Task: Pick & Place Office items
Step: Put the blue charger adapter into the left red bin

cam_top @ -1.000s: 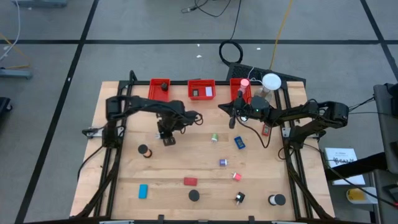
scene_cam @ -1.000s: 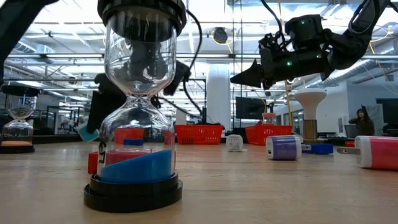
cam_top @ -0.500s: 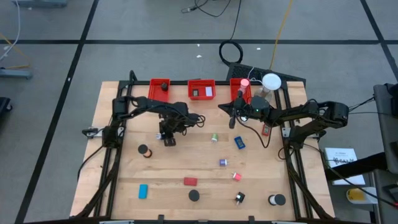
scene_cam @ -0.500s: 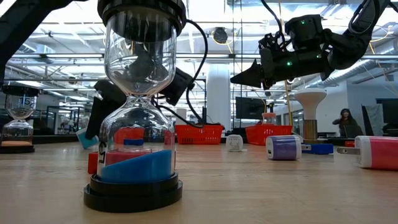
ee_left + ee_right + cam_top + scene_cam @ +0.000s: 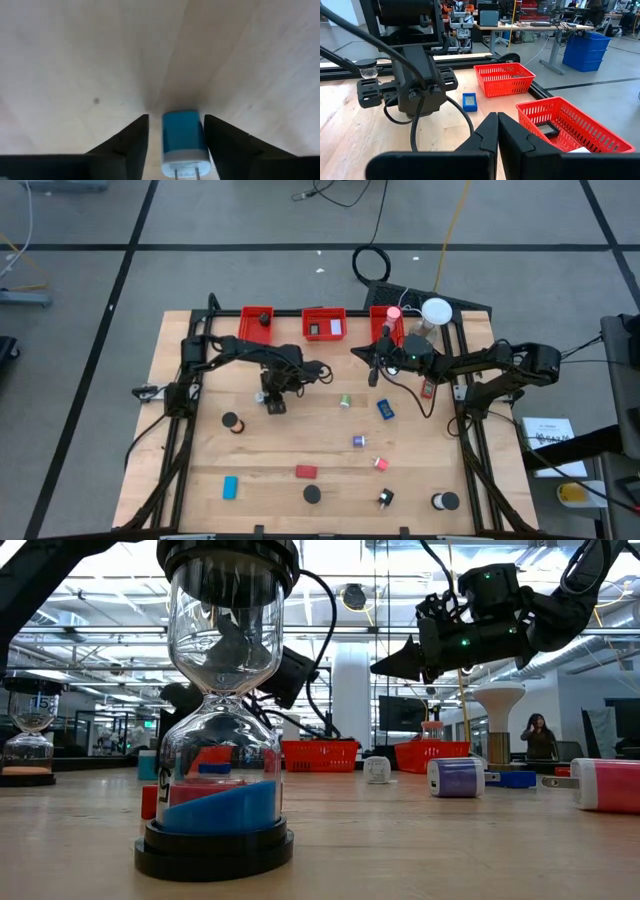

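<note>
A small blue charger plug (image 5: 182, 137) with a white pronged end lies on the wooden table (image 5: 200, 450), in the table's left half, in front of the bins. My left gripper (image 5: 175, 120) points steeply down over it, open, with one finger on either side and a thin gap showing at each. In the high view the plug's pale end shows just left of this gripper (image 5: 273, 404). The low view shows the plug (image 5: 148, 764) on the table beside the hourglass. My right gripper (image 5: 372, 366) hangs level above the table's far middle, shut and empty.
Three red bins (image 5: 258, 323) (image 5: 324, 324) (image 5: 387, 322) line the far edge, with a white round lamp (image 5: 435, 311) at their right. Small items lie over the near half: black discs (image 5: 231, 421) (image 5: 312, 494), a blue block (image 5: 230, 486), a red block (image 5: 305, 472). An hourglass (image 5: 222, 710) stands close before the low camera.
My left gripper has sunk a little toward the table and opened. The blue plug, which hung tilted between the fingers above the table, now rests on the wood, let go.
</note>
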Motion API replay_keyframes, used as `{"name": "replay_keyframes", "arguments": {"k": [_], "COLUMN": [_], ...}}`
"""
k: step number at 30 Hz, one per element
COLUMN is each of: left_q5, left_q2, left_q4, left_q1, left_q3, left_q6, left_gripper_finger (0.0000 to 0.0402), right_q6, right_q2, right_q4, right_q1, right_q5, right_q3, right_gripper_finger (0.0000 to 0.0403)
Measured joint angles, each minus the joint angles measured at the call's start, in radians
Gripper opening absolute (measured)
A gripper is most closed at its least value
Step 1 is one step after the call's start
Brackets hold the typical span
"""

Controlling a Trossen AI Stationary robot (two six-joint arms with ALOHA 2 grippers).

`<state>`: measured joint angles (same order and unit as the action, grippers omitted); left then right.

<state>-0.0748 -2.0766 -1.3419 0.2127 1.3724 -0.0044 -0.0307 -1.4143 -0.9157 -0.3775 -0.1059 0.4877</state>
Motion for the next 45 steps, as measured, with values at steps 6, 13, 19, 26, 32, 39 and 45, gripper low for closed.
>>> {"name": "replay_keyframes", "arguments": {"k": [6, 13, 19, 26, 32, 39, 45], "left_q5": [0.055, 0.058, 0.086, 0.102, 0.097, 0.118, 0.074], "left_q2": [0.048, 0.228, 0.485, 0.767, 0.879, 0.843, 0.774], "left_q4": [-0.020, 0.093, 0.388, 0.529, 0.534, 0.533, 0.533], "left_q1": [0.000, 0.000, 0.000, -0.001, -0.041, -0.050, -0.045], "left_q3": [0.000, -0.013, -0.197, -0.471, -0.544, -0.541, -0.541], "left_q6": [-0.001, 0.007, -0.042, -0.218, -0.240, -0.250, -0.238], "left_gripper_finger": [0.0253, 0.0275, 0.0224, 0.0115, 0.0053, 0.0114, 0.0227], "right_q6": [0.000, -0.001, -0.015, -0.015, -0.015, -0.015, -0.015], "right_q2": [0.000, 0.000, 0.000, 0.000, 0.000, 0.000, 0.000], "right_q4": [0.000, 0.000, 0.011, 0.010, 0.008, 0.007, 0.008], "right_q1": [0.000, 0.000, 0.000, 0.000, 0.000, 0.000, 0.000], "right_q5": [0.000, 0.000, 0.000, 0.000, 0.000, 0.000, 0.000], "right_q3": [0.000, 0.000, 0.000, 0.000, 0.000, 0.000, 0.000], "right_gripper_finger": [0.0001, 0.0001, 0.0002, 0.0001, 0.0001, 0.0001, 0.0001]}}
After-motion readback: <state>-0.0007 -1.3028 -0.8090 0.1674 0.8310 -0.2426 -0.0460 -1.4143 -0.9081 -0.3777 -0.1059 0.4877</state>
